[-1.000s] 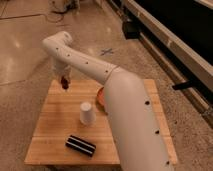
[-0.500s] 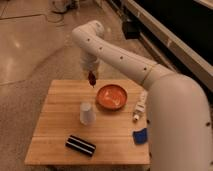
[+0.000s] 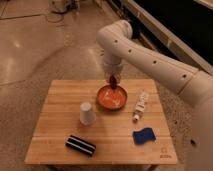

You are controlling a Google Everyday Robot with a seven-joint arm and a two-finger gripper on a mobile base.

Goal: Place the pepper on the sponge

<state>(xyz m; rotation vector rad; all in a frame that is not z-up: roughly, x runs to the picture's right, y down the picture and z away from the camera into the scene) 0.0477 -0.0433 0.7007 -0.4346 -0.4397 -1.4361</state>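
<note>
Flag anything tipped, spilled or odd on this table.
Only the white bottle lies on its side beside the orange bowl; nothing spilled. The gripper, jaws shut on the pepper, hangs over that bowl.

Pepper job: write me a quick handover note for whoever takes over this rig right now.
The gripper is shut on the pepper, held in the air roughly over the orange bowl.
The sponge lies flat near the front right corner of the table, with nothing on it.
Done: pepper picked up.
Left: carry it to the front right, past the white bottle, lower it onto the sponge and release.
</note>
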